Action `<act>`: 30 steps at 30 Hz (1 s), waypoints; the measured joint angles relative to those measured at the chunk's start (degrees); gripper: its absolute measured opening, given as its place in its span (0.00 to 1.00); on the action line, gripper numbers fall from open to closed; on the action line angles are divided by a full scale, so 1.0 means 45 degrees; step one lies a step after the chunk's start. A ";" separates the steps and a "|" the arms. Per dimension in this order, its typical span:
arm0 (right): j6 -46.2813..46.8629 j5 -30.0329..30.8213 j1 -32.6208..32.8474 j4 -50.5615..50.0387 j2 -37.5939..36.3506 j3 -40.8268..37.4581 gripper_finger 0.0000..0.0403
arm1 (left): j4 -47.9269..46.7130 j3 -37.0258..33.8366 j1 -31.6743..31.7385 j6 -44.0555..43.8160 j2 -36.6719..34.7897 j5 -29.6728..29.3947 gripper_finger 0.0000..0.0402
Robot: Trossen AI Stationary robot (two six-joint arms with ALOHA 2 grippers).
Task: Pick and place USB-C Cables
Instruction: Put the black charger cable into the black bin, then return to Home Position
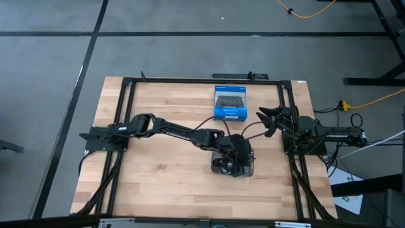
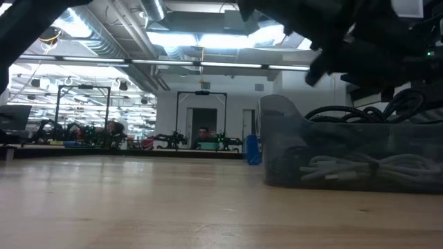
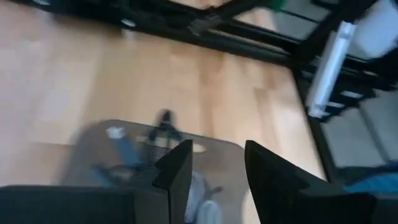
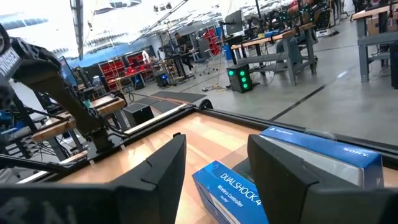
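Table [image 1: 158,164]: wood top, blue box [image 1: 230,102] at far edge.
Grey tray [image 2: 346,155] mid-right: USB-C Cables [image 2: 360,166] piled inside, black over white.
Left gripper [image 3: 214,165] above tray, jaws released, nothing held.
Right gripper [image 4: 214,168] parked by right edge, jaws apart.
Cables likely light, floppy, snag-prone; pinch bundle mid-coil at tie, not loose loop.

Your two arms are matte black, jointed, with looping black cables; each hand [image 3: 214,174] ends in flat, angular black fingers [image 4: 283,171].
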 joint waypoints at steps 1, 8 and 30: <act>0.0014 -0.0001 0.0002 0.0000 0.0003 0.0000 0.44 | 0.0149 0.0000 0.0009 -0.0049 0.0157 0.0345 0.35; 0.0036 -0.0335 0.0002 0.0000 0.0000 0.0000 0.44 | 0.0221 0.0004 -0.0064 -0.1170 0.0827 -0.0766 0.33; -0.0706 -0.0320 0.0002 -0.0005 0.0004 0.0000 0.44 | -0.2380 0.0398 0.0036 0.0471 -0.1454 -0.1451 0.32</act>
